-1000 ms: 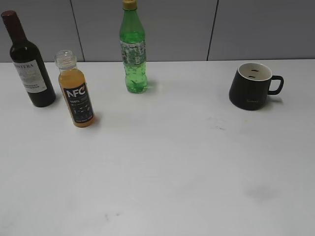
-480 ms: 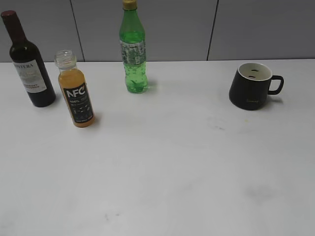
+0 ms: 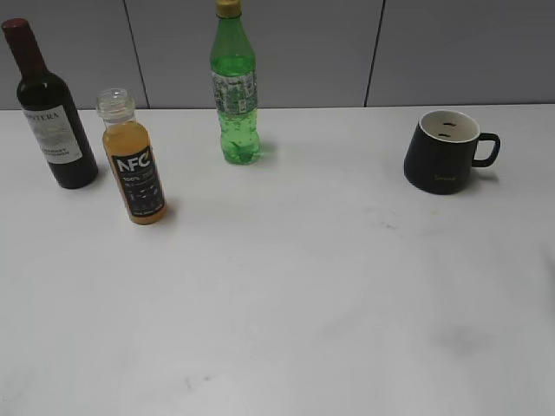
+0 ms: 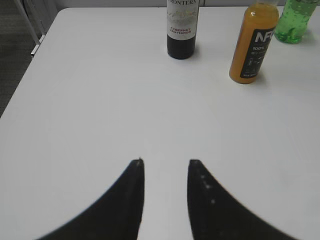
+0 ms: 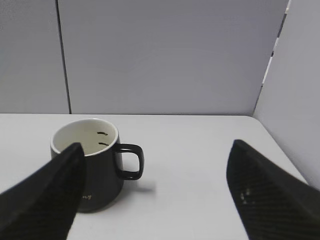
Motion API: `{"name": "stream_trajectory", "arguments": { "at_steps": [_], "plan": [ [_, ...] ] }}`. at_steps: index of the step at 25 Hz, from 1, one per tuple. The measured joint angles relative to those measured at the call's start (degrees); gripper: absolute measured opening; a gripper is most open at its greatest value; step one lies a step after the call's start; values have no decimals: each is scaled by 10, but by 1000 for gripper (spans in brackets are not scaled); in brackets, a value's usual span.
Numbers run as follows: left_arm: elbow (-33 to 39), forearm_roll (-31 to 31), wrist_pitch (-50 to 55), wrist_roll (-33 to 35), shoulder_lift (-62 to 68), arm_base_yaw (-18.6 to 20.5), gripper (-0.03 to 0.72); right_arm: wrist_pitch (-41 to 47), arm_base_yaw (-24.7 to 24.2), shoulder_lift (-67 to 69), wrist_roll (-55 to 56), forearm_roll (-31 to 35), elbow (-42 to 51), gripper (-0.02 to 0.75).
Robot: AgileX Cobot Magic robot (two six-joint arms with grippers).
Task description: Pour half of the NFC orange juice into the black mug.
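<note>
Both claws are hanging free of everything: your left gripper [image 4: 165, 165] is showing its jaws set a moderate gap apart with only bare table between them, and your right gripper [image 5: 155, 185] is spread very wide, also holding nothing. You are working toward the black mug with your right claw, while the NFC orange juice [image 3: 134, 169] is standing upright at the far left of the table [image 3: 286, 303], just right of and a little nearer than the dark wine bottle [image 3: 49, 108], with the tall green bottle [image 3: 235, 87] farther back and to its right. The black mug [image 3: 444, 152] is sitting well apart at the far right, handle pointing right, white inside facing up. Judging from this, you are at the approach stage, and the left claw is the natural one for the juice. The gap is probably looking tight for that body, so you should be widening the jaws before you close in. Come at the bottle from its near, open side, keeping clear of the wine bottle, and aim for the labelled body rather than the clear neck, so it is not tipping as you lift. From the right wrist view the mug is lying just ahead on the left, so the right claw could be steadying it; I cannot tell whether the juice is capped.
</note>
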Motion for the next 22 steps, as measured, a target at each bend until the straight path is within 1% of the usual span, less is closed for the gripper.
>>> {"name": "stream_trajectory", "arguments": {
  "at_steps": [4, 7, 15, 22],
  "plan": [
    [0, 0, 0, 0, 0, 0, 238, -99, 0, 121, 29, 1, -6, 671],
    [0, 0, 0, 0, 0, 0, 238, -145, 0, 193, 35, 1, -20, 671],
    [0, 0, 0, 0, 0, 0, 238, -160, 0, 338, 39, 1, -89, 670],
    [0, 0, 0, 0, 0, 0, 238, -161, 0, 425, 35, 1, -163, 669]
  ]
}}
